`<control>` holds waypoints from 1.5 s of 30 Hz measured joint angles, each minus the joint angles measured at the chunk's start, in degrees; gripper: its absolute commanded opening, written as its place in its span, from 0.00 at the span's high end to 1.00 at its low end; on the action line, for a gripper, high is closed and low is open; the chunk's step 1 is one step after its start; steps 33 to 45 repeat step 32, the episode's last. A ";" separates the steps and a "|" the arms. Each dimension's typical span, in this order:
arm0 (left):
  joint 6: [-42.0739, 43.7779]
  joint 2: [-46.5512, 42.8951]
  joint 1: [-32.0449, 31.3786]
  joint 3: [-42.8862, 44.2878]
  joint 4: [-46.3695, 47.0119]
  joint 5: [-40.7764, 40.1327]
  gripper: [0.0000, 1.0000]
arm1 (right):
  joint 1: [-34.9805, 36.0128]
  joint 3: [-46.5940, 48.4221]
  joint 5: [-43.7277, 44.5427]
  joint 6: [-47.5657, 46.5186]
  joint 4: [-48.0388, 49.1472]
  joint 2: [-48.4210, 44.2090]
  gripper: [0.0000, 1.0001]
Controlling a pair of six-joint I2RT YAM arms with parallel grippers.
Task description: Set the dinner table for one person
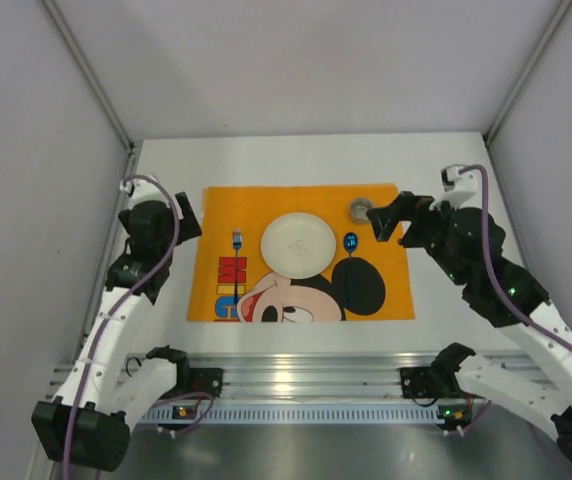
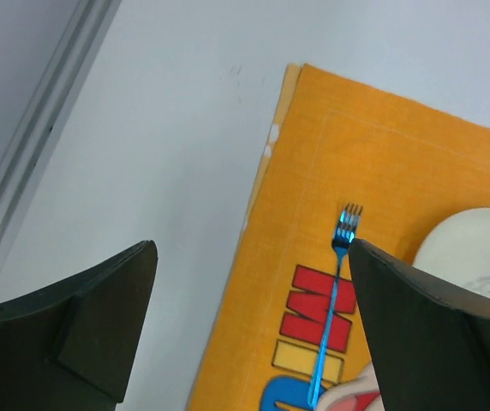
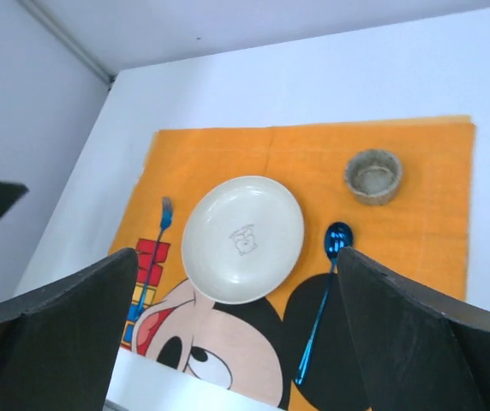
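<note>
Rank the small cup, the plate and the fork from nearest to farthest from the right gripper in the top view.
1. Small cup, just beside the right gripper.
2. Plate, middle of the placemat.
3. Fork, on its left side.

Robot lab cell, not a home: bare white panel walls [image 1: 26, 150], aluminium rail [image 1: 306, 378], matte white tabletop [image 3: 313, 77] beyond the right fingers [image 3: 416, 342], cartoon placemat [image 3: 425, 163] showing between them.

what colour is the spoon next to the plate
The spoon is shiny metallic blue; it shows best in the right wrist view.
</note>
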 measured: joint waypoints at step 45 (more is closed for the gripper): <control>15.50 36.83 5.70 -39.21 91.27 6.47 0.02 | -0.68 -12.92 13.51 -9.14 5.57 2.19 0.00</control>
